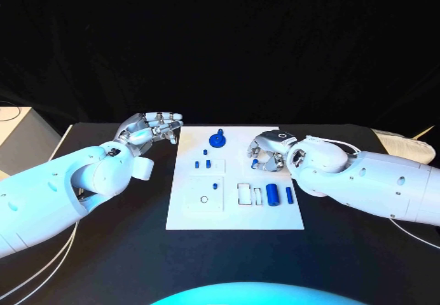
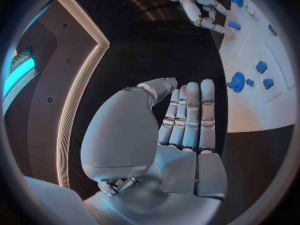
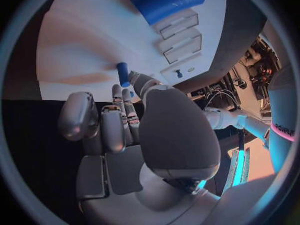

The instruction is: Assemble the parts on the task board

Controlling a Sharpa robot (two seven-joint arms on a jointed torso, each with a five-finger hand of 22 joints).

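White task board [image 1: 234, 213] flat mid-table on black table [image 1: 119, 254]. Left hand [image 1: 149, 130] hovering off board's far-left corner, over bare table; fingers straight and close together, thumb curled across, nothing held (released, clear in left wrist view [image 2: 181, 120]). Right hand [image 1: 266, 152] over board's right-far part, fingers curled down toward board; small blue peg [image 1: 255, 163] at fingertips. In right wrist view, same peg [image 3: 122, 74] upright just past fingers [image 3: 128, 107], pinched or merely touched — cannot tell.

On board: round blue knob [image 1: 217, 140] at far middle; tiny blue piece [image 1: 205, 152] just near of it; two small blue blocks [image 1: 201, 164] side by side, left of centre. Blue peg in square plate [image 1: 216, 185] a bit nearer, oval slot [image 1: 203, 200] below it. Near-right: two rectangular empty frames [image 1: 245, 194], thick blue cylinder [image 1: 272, 193] lying beside them, thin blue rod [image 1: 290, 194] further right, apart from cylinder (all lying lengthwise near-far). Cylinder also in right wrist view [image 3: 167, 1], beside frames.

Left wrist view: knob [image 2: 237, 81], blocks [image 2: 261, 67] on board, right hand [image 2: 203, 7] beyond.
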